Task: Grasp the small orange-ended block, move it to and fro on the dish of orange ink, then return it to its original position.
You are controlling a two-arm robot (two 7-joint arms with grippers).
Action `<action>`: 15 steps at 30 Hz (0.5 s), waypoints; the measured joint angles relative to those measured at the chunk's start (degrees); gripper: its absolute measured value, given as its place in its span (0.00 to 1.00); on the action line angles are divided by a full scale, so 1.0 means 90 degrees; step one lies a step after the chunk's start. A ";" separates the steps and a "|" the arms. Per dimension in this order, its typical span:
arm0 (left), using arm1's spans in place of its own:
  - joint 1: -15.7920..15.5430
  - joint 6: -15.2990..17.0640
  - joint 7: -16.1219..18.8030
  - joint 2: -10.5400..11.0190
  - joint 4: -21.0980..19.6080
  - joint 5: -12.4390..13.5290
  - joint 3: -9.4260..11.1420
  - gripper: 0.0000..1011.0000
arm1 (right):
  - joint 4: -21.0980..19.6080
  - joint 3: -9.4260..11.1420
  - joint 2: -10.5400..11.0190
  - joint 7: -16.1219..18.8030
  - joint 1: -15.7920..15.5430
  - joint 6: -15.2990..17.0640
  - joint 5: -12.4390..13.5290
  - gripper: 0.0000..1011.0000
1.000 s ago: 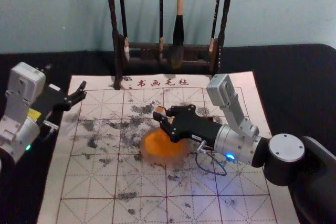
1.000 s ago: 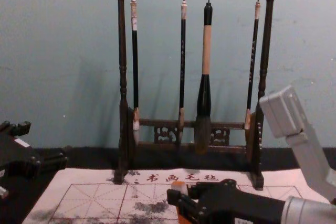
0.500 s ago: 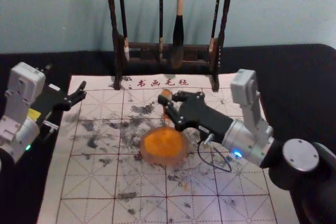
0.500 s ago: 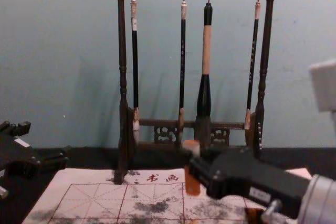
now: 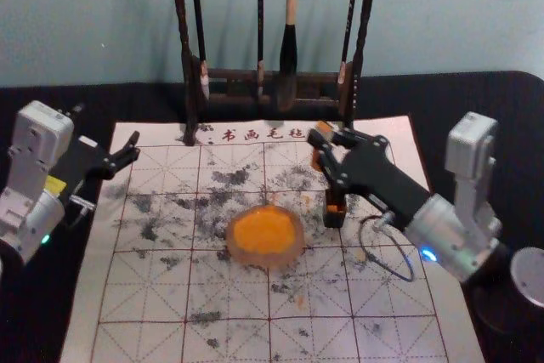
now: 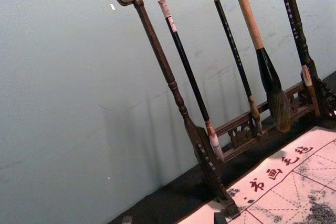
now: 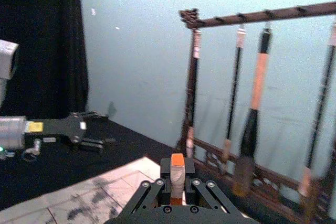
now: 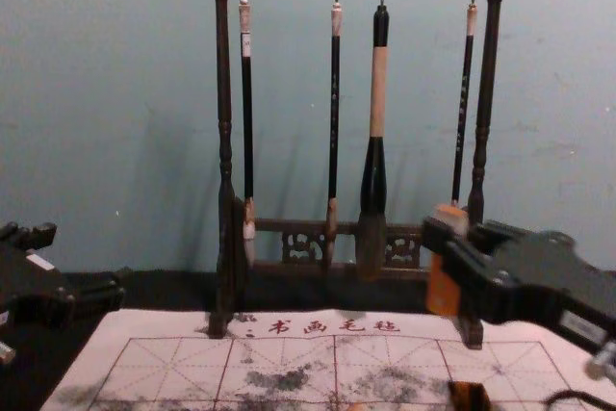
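Observation:
My right gripper (image 5: 333, 152) is shut on the orange-ended block (image 5: 317, 157), raised above the mat behind and right of the ink dish. In the right wrist view the block (image 7: 177, 178) stands upright between the fingertips of the right gripper (image 7: 177, 182). The chest view has the block (image 8: 444, 286) hanging off the mat, its lower end orange. The round dish of orange ink (image 5: 265, 235) rests mid-mat. My left gripper (image 5: 127, 155) is parked at the left, open; its fingertips (image 6: 173, 219) edge into the left wrist view.
A small dark holder with orange inside (image 5: 335, 208) stands on the mat right of the dish, near the right gripper's underside. The brush rack (image 5: 229, 82) with several hanging brushes stands at the back. The gridded mat (image 5: 144, 295) covers the middle of the table.
My right gripper has carried the block up and to the right, away from the dish. The small dark holder has come into fuller view. The left arm has not moved.

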 joint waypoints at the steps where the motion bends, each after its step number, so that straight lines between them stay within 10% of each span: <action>1: 0.0000 0.0000 0.0000 0.0000 0.0000 0.0000 0.0000 0.99 | -0.0031 0.0042 0.0021 -0.0025 -0.0053 0.0012 0.0006 0.11; 15: 0.0000 0.0000 0.0000 0.0000 0.0000 0.0000 0.0000 0.99 | -0.0267 0.0454 0.0160 -0.0234 -0.0710 0.0343 0.0123 0.11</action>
